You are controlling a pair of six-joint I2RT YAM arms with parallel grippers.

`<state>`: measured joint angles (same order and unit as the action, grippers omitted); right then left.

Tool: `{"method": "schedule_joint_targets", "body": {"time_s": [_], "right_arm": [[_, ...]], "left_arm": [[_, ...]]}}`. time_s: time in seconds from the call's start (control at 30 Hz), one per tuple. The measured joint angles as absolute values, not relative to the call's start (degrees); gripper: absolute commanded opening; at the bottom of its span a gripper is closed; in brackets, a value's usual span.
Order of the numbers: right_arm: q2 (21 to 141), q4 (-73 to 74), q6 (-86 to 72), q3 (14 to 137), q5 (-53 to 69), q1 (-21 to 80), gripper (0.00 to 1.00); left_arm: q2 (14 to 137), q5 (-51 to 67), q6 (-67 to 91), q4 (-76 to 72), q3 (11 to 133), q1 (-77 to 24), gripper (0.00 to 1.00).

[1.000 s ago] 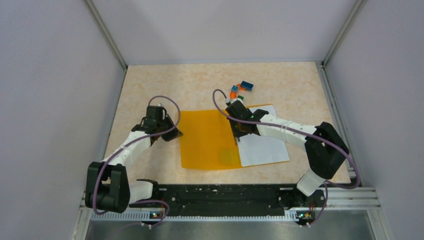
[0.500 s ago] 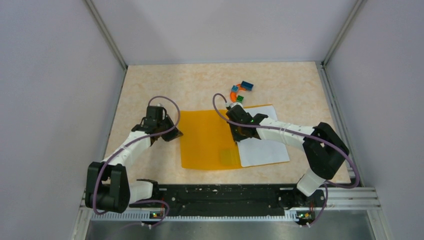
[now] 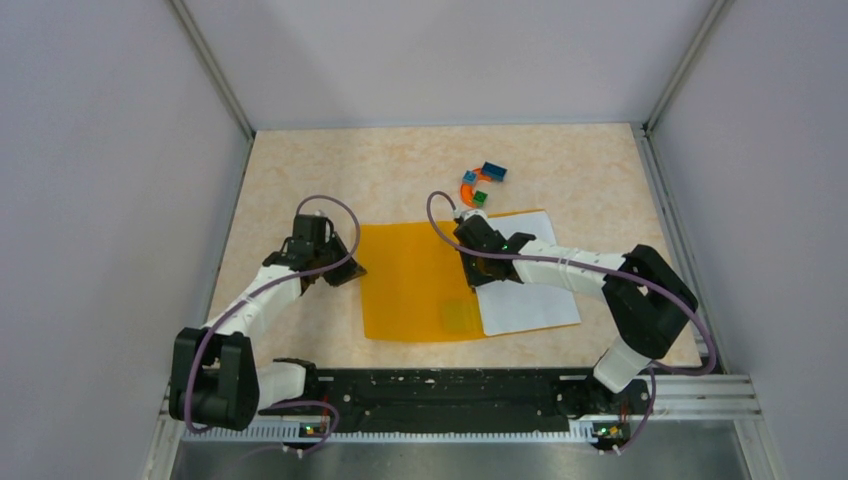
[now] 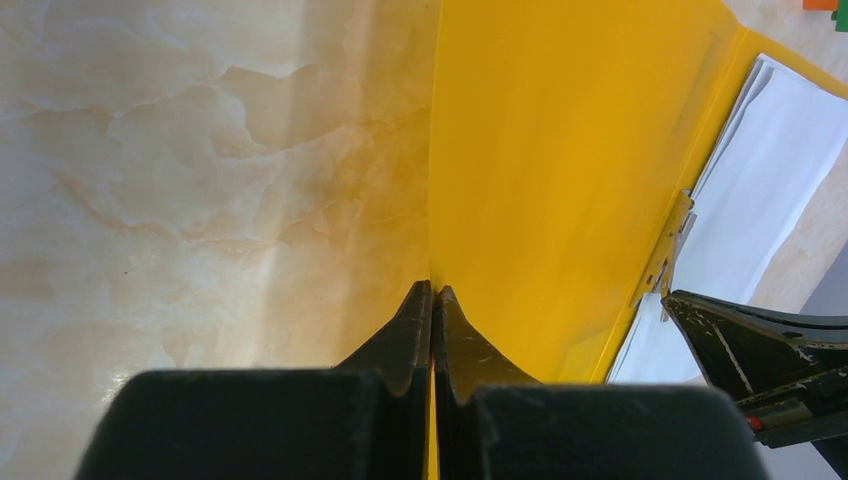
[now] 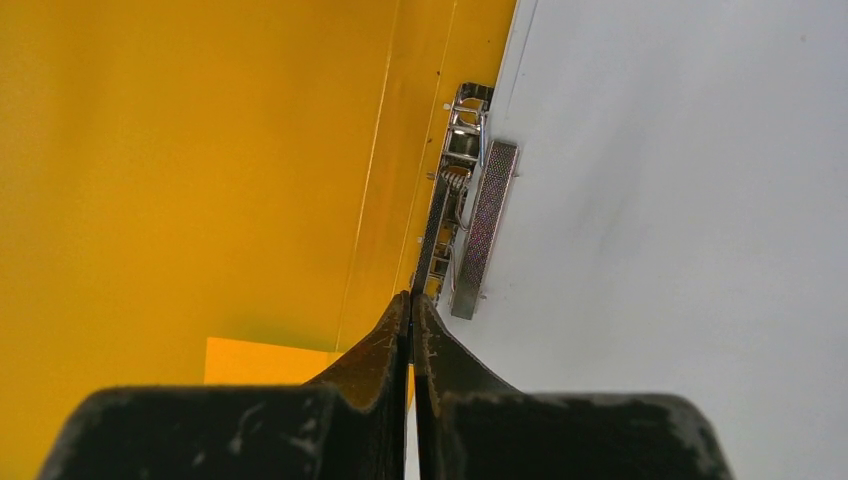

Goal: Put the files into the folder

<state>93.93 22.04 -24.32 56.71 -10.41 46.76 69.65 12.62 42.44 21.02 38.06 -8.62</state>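
Note:
The orange folder point(image 3: 415, 285) lies open on the table, its cover spread to the left. The white files point(image 3: 530, 290) lie on its right half, beside the metal clip point(image 5: 470, 190) at the spine. My left gripper point(image 3: 345, 272) is shut on the left edge of the folder's cover point(image 4: 560, 150), which runs between the fingers point(image 4: 433, 290). My right gripper point(image 3: 478, 268) is shut at the spine, its fingertips point(image 5: 411, 295) pinching the thin lever of the clip. The files point(image 5: 680, 200) lie flat to its right, and they also show in the left wrist view point(image 4: 770, 170).
Small toy pieces lie behind the folder: a blue block point(image 3: 493, 171), an orange curved piece point(image 3: 466, 190) and a green block point(image 3: 481, 197). Grey walls close in the table on the left, right and back. The arm bases stand at the near edge.
My right gripper has slid a little nearer along the folder's spine. The left gripper and the folder's cover have hardly moved.

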Motion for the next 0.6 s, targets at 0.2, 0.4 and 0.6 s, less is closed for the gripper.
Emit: {"method": "schedule_joint_targets", "body": {"time_s": [0.2,0.4,0.6], "right_arm": [[94.3,22.0,-24.5,56.6,-10.3,46.8,0.0],[95.4,22.0,-24.5,56.6,-10.1,46.8,0.0],[95.7,21.8,-24.4,56.7,-9.8,46.6,0.0]], "left_arm": [[69.4,12.3,43.2,21.1,37.3,-8.7,0.0],[68.8,12.1,43.6,21.2,37.3,-8.8,0.0],[68.8,12.0,43.7,21.2,37.3,-8.8,0.0]]}}
